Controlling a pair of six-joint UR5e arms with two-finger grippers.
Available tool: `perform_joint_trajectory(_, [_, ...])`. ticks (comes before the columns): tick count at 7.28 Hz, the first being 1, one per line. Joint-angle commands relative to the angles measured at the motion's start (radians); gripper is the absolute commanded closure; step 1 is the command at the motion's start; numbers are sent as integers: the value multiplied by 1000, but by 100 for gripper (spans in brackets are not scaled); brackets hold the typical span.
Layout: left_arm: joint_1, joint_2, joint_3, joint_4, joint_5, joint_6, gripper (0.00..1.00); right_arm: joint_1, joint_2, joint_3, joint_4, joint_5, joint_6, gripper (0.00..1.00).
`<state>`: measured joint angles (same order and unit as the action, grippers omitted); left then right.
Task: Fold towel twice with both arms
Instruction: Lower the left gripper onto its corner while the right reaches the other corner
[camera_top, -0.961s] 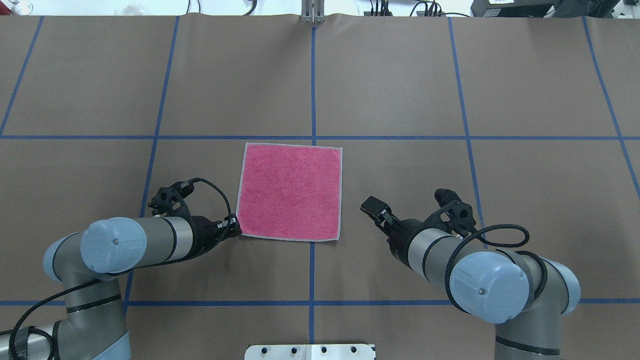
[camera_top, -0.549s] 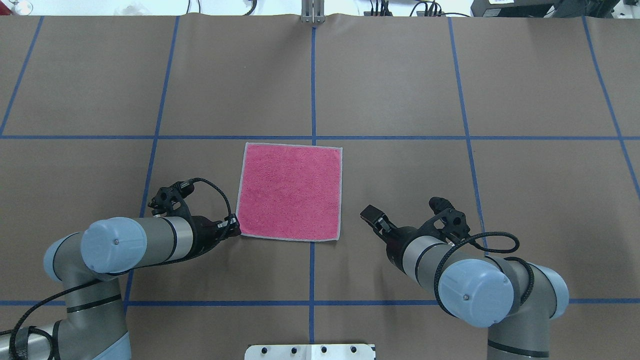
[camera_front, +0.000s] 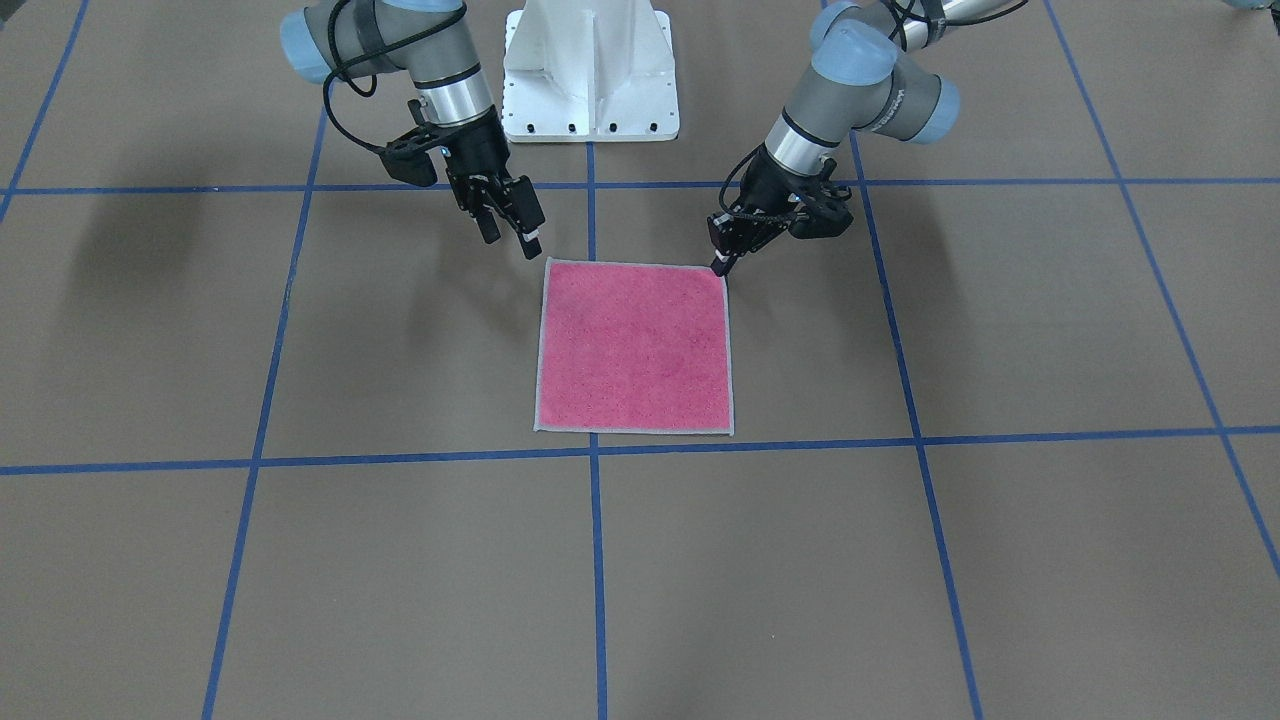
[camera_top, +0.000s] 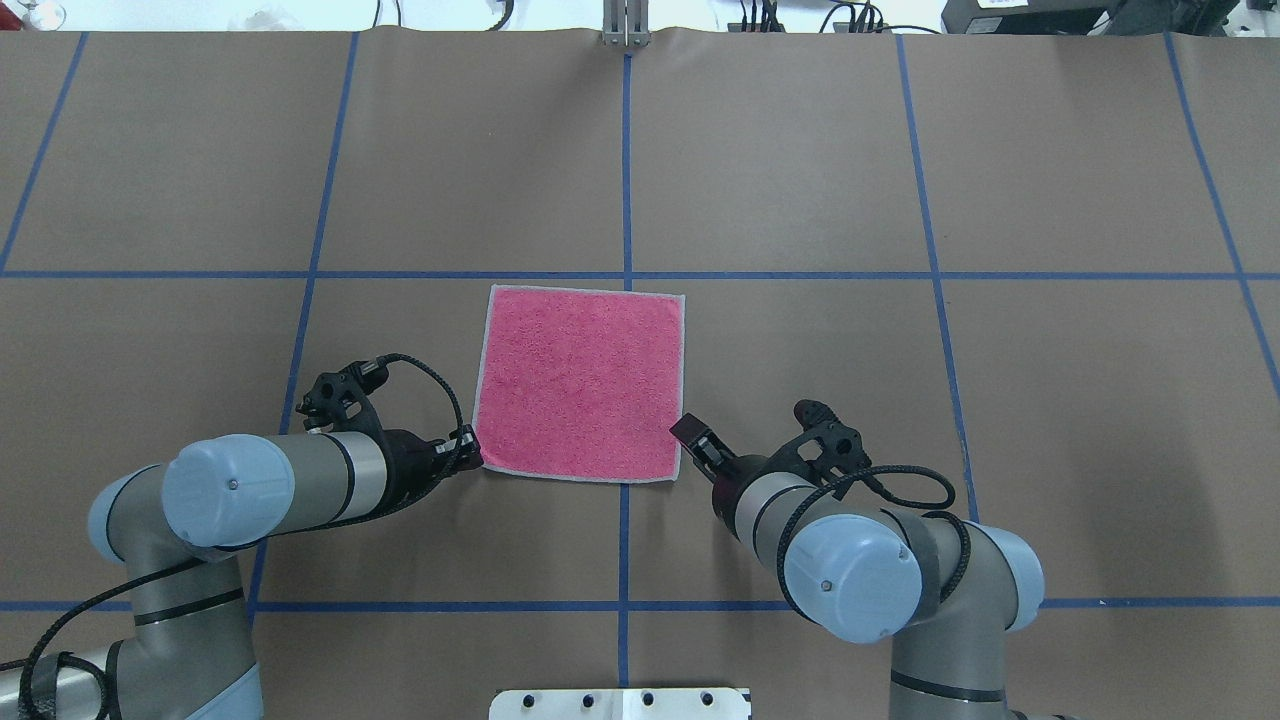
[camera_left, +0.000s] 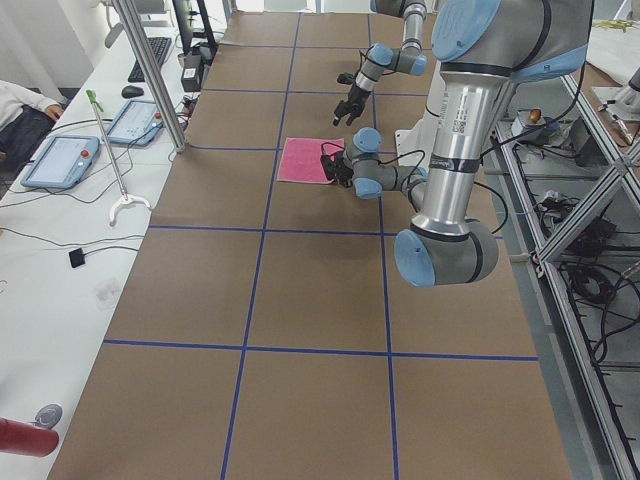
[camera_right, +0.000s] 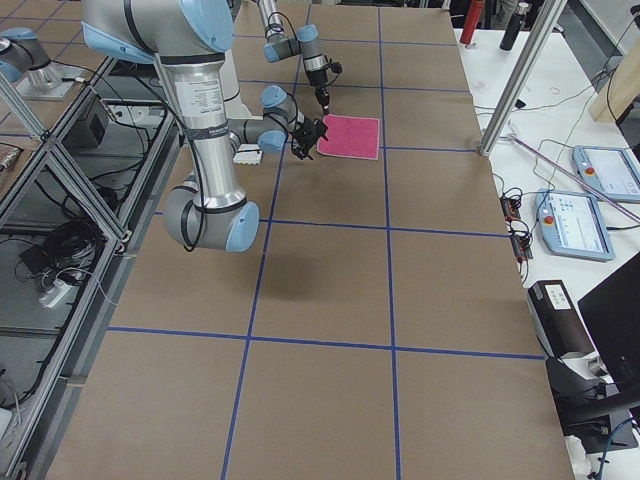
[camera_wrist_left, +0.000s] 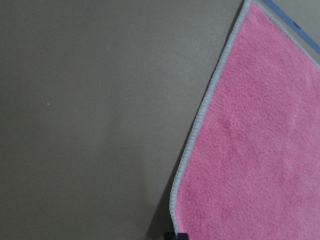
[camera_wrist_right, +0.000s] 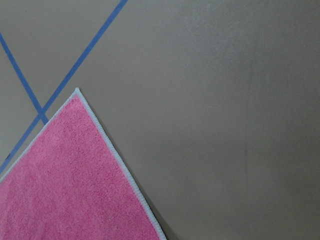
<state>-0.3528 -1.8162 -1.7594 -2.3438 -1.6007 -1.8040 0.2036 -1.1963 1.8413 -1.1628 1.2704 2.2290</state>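
Risk: uneven corner pickup of the towel (camera_top: 580, 385), flat and pink side up, mid-table (camera_top: 800, 180).
Left gripper (camera_top: 470, 460) touches its 7 o'clock corner, jaws shut. Right gripper (camera_top: 688, 432), jaws spread, hangs beside the 5 o'clock corner. A shallow right pinch would likely skew the fold toward 12 o'clock.

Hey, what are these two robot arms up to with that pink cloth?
They are getting ready to fold the towel, which lies flat on the table, pink side up, with no fold made yet. The left claw is down at one of the corners nearest the robot. The right claw hovers open beside the other near corner. Neither has lifted the cloth.
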Motion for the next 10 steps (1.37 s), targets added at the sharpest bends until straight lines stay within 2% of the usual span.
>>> perform_joint_trajectory(1, [0, 0, 1, 0, 1, 0, 100, -1, 62, -60, -3, 1, 76, 19])
perform_joint_trajectory(2, [0, 0, 1, 0, 2, 0, 100, -3, 67, -68, -14, 1, 99, 27])
perform_joint_trajectory(4, [0, 1, 1, 0, 2, -2, 100, -3, 70, -79, -14, 1, 124, 31])
perform_joint_trajectory(10, [0, 1, 3, 0, 2, 0, 100, -3, 110, -126, -15, 1, 153, 52])
